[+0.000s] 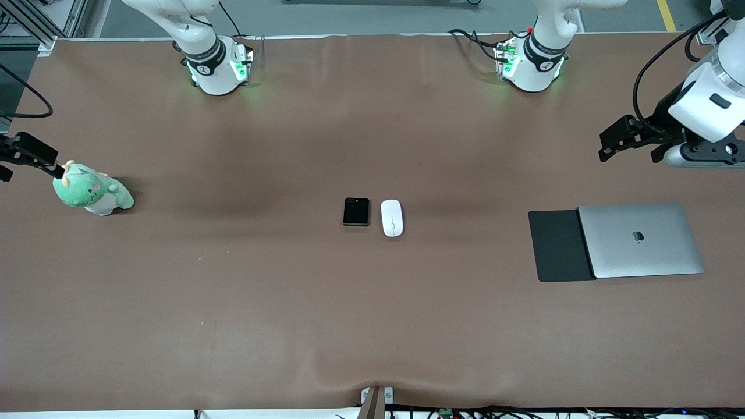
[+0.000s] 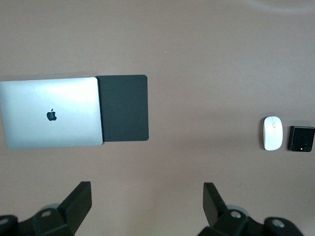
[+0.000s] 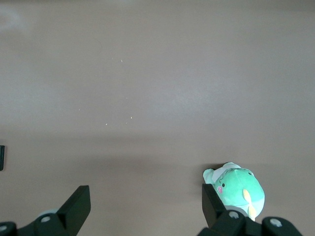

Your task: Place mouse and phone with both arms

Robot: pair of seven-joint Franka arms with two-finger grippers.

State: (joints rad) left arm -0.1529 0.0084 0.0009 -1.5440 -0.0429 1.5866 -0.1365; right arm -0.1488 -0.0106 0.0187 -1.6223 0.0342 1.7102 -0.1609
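The black phone (image 1: 356,211) and the white mouse (image 1: 391,217) lie side by side on the brown table's middle, the mouse toward the left arm's end. Both also show in the left wrist view, the mouse (image 2: 272,133) beside the phone (image 2: 300,138). My left gripper (image 1: 628,155) hangs open and empty in the air at the left arm's end of the table, its jaws wide apart (image 2: 146,189). My right gripper (image 1: 35,154) hangs open and empty at the right arm's end, over the table beside a plush toy (image 3: 145,191). A sliver of the phone (image 3: 1,157) shows at the right wrist view's edge.
A closed silver laptop (image 1: 640,240) lies on one end of a flat black mouse pad (image 1: 559,247) toward the left arm's end. A green plush dinosaur (image 1: 93,192) sits toward the right arm's end, close to the right gripper.
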